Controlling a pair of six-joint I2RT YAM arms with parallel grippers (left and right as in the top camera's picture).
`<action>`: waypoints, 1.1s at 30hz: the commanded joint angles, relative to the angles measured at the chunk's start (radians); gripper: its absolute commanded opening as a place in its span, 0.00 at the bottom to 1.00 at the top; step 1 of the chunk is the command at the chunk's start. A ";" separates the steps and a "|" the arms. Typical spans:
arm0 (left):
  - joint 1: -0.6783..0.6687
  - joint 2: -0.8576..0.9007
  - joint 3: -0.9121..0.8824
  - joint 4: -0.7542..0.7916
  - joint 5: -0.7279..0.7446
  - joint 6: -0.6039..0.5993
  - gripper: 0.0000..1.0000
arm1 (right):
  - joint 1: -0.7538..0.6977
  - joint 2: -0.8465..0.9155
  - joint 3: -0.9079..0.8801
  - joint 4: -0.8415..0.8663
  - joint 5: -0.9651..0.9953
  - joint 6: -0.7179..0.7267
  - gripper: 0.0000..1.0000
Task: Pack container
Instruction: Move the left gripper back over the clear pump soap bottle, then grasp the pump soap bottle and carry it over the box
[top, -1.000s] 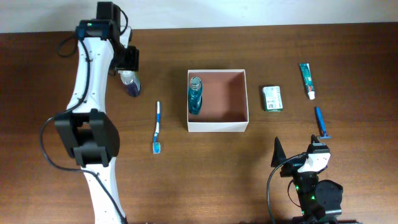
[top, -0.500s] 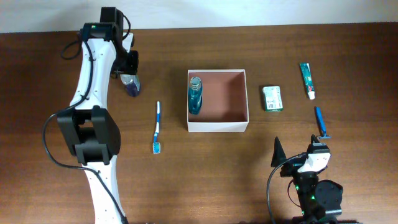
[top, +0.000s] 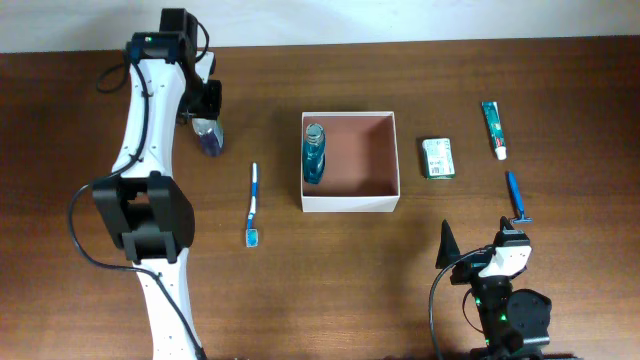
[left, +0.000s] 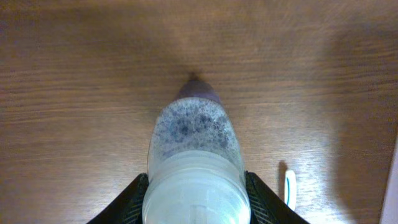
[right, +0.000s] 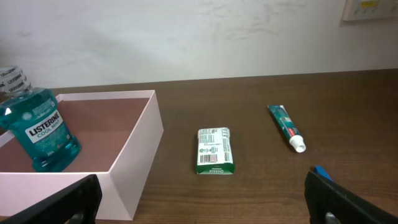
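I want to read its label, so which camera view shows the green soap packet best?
The right wrist view: the green soap packet lies near and unhidden, printed face up, right of the container. The overhead view shows it only small, its print unreadable. The left wrist view does not show it at all.

Overhead I look straight down; left wrist sits close above a bottle (left: 194, 162); right wrist, low, shares the container (right: 134, 171).
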 joint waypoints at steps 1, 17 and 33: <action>0.000 -0.022 0.143 -0.027 0.005 0.007 0.07 | -0.005 -0.011 -0.009 0.000 -0.010 0.000 0.99; -0.092 -0.074 0.525 -0.206 0.083 -0.028 0.05 | -0.005 -0.010 -0.009 0.000 -0.010 0.000 0.99; -0.383 -0.271 0.612 -0.149 0.030 -0.028 0.05 | -0.005 -0.010 -0.009 0.000 -0.010 0.000 0.99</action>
